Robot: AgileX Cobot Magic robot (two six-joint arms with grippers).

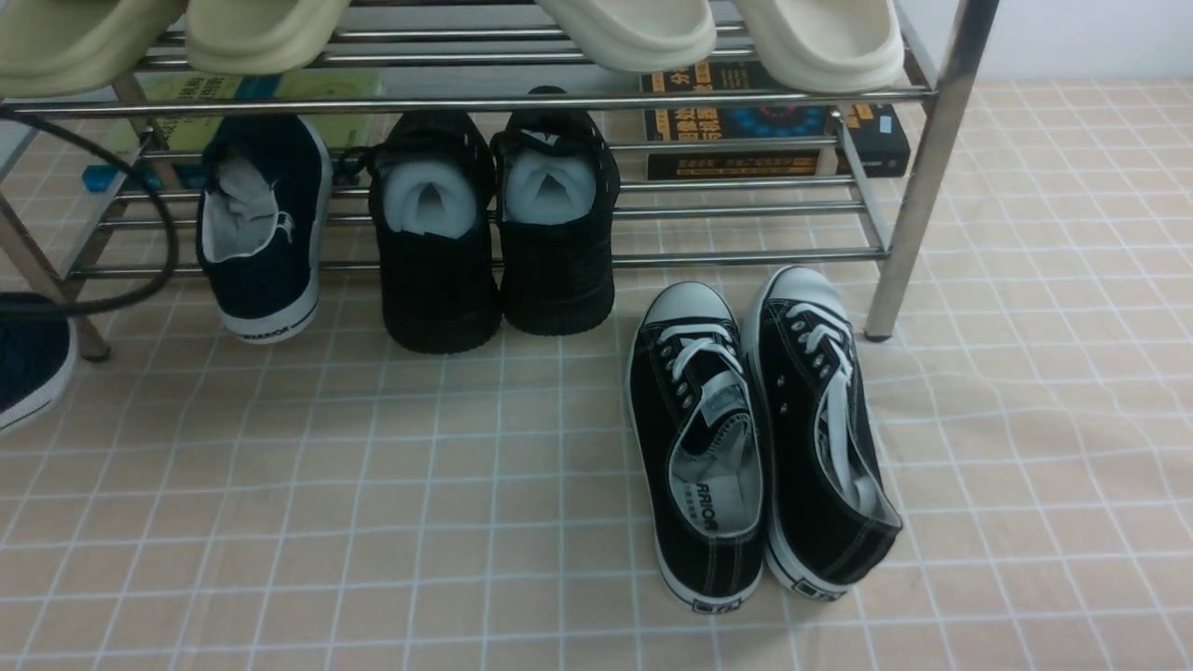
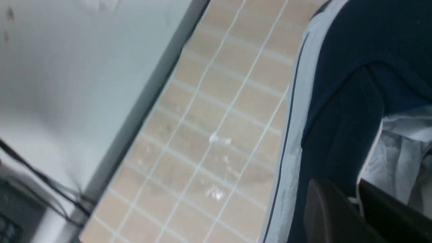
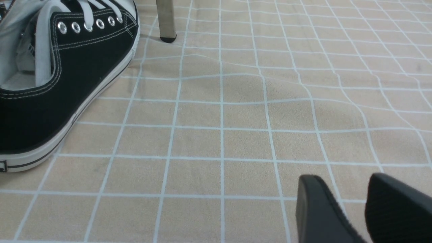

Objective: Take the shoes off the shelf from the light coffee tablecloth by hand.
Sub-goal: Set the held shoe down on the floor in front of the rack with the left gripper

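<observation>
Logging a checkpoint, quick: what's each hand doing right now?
Left hand: closed on the navy shoe, pinching its collar.
Right hand: open, holding nothing, over the tablecloth.

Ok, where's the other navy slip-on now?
Front view, left side: the navy slip-on is on the shelf, left of the black mesh sneakers on the lower tier.

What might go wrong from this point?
The left end effector pinches only the collar of one navy shoe, so it might slip or swing. The other navy shoe sits close beside the black mesh sneakers on the shelf; reaching in might knock them. The black cable hangs nearby and could snag.
</observation>
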